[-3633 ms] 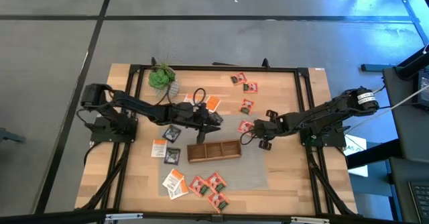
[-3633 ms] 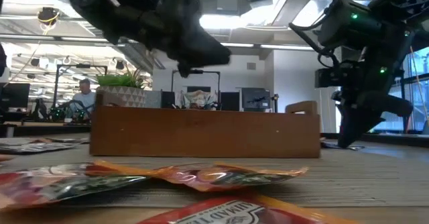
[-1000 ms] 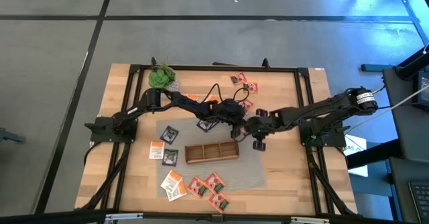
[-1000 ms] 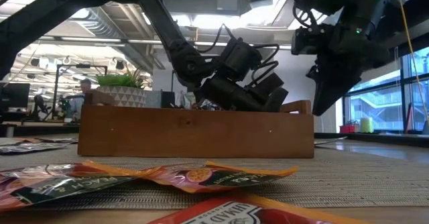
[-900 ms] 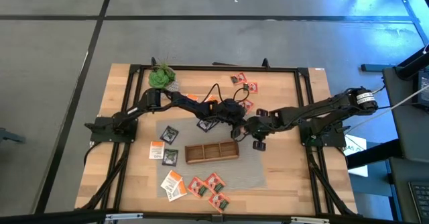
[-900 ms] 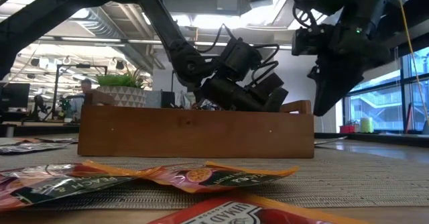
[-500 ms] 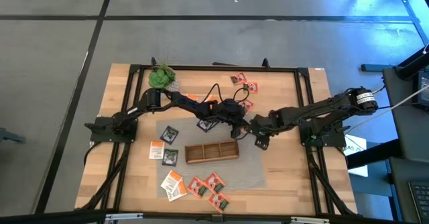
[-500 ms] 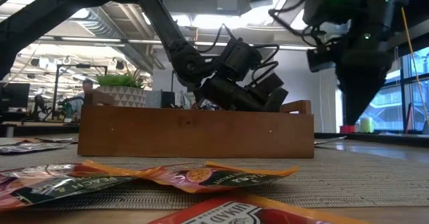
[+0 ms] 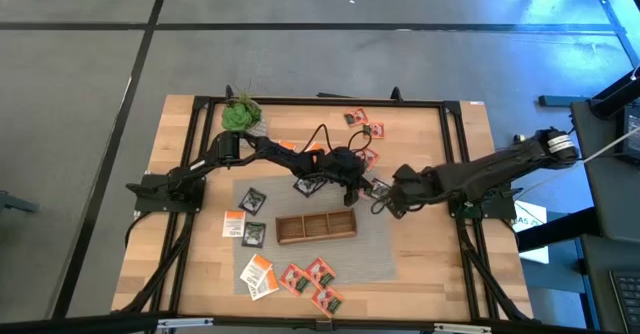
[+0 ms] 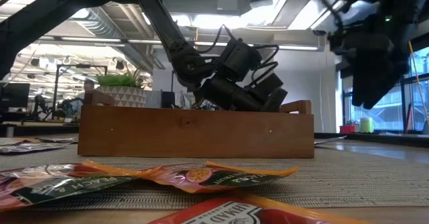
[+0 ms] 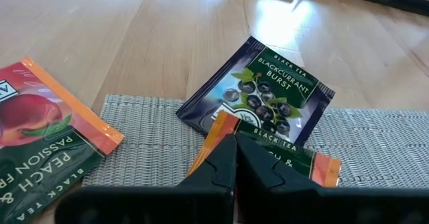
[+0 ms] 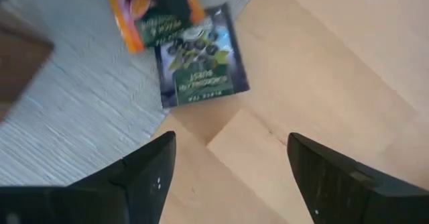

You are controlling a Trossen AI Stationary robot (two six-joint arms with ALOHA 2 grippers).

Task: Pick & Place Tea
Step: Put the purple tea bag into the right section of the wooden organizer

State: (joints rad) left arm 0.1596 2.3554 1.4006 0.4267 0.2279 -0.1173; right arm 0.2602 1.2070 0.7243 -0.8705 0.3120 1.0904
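So the left gripper [image 11: 234, 158] is pinched tight on a glossy orange-edged sachet [image 11: 281, 158], over a dark blackcurrant sachet [image 11: 258, 93] on the woven mat [image 11: 389, 143]. Right gripper [image 12: 231, 167] hangs nearby, fingers spread wide, holding nothing.

High view straight down over table [image 9: 200, 264]; low view level, near tray [image 10: 194, 131]; both share tray
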